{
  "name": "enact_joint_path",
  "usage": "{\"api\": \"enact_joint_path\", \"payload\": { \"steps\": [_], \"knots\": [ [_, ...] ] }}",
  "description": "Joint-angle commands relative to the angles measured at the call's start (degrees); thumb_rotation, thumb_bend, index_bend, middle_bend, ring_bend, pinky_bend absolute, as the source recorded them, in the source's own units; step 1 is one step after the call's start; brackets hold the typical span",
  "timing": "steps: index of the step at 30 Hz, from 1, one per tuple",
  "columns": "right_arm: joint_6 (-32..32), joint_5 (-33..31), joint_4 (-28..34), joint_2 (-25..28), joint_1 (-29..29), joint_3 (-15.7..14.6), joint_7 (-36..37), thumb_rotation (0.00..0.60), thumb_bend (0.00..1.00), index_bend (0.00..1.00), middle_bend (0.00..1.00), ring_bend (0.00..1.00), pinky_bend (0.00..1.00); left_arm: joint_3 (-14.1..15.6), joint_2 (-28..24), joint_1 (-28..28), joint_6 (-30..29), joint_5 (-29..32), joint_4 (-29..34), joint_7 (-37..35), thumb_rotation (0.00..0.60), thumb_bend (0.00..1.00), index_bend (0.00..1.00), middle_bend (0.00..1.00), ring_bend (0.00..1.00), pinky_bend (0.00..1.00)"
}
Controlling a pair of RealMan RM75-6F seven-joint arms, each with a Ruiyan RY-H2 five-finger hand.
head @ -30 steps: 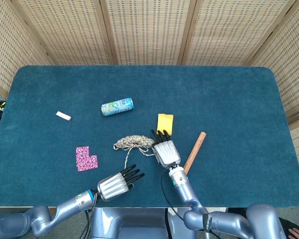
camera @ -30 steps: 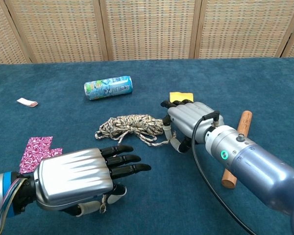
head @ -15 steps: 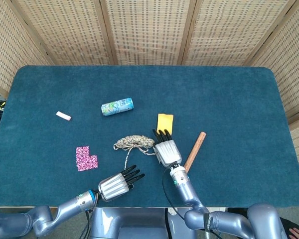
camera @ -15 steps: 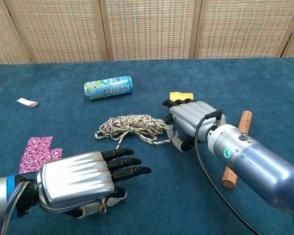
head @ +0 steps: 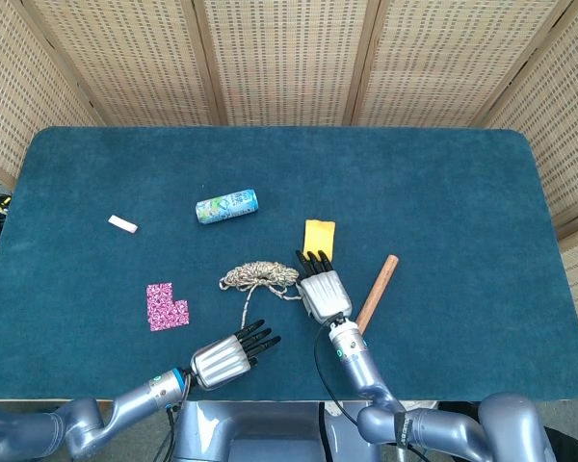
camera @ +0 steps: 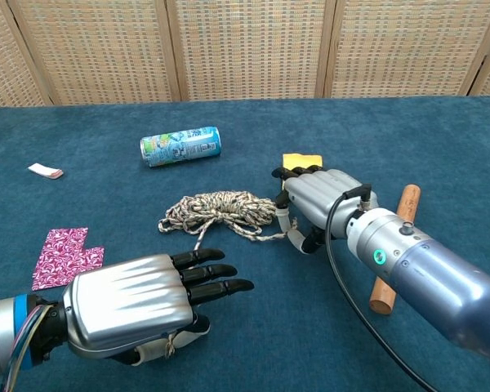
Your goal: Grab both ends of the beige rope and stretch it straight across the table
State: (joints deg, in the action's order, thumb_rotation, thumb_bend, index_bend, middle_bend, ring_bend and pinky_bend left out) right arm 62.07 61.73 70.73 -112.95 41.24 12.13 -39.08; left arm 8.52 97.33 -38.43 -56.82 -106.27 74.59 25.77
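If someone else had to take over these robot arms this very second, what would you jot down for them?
Left hand: near the table's front edge, pinching one end of the beige rope under its palm.
Right hand: beside the rope pile, thumb touching the other end; grip uncertain.
Rope: bunched mid-table, one strand trailing to the left hand.
Done: left end taken.
Left: secure the right end, then pull both apart until straight. The can lies beyond the pile; the wooden stick lies right of the right hand.
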Motion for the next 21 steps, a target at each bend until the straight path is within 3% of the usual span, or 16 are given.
{"api": "enact_joint_path", "payload": {
  "steps": [1, 5, 13, 21],
  "knots": [
    [0.0, -0.1, 0.1, 0.1, 0.0, 0.0, -0.2, 0.600, 0.48, 0.68, 0.02, 0.00, 0.00, 0.0, 0.0, 0.0, 0.0, 0.1, 0.1, 0.0, 0.600, 0.44, 0.63, 0.00, 0.00, 0.00],
    [0.0, 0.0, 0.2, 0.2, -0.1, 0.0, -0.1, 0.600, 0.49, 0.68, 0.02, 0.00, 0.00, 0.0, -0.1, -0.1, 0.0, 0.5, 0.2, 0.1, 0.600, 0.51, 0.65, 0.00, 0.00, 0.00],
    [0.2, 0.6, 0.4, 0.8, -0.1, -0.1, 0.3, 0.600, 0.49, 0.69, 0.02, 0.00, 0.00, -0.4, -1.5, 0.2, -1.4, 1.4, 0.9, -1.1, 0.600, 0.53, 0.66, 0.00, 0.00, 0.00],
    [0.7, 1.8, 1.2, 2.3, 0.0, 0.2, 0.6, 0.600, 0.49, 0.70, 0.03, 0.00, 0.00, -0.7, -7.8, 1.6, -5.9, 2.2, 1.5, -3.9, 0.600, 0.53, 0.67, 0.00, 0.00, 0.00]
  ]
}}
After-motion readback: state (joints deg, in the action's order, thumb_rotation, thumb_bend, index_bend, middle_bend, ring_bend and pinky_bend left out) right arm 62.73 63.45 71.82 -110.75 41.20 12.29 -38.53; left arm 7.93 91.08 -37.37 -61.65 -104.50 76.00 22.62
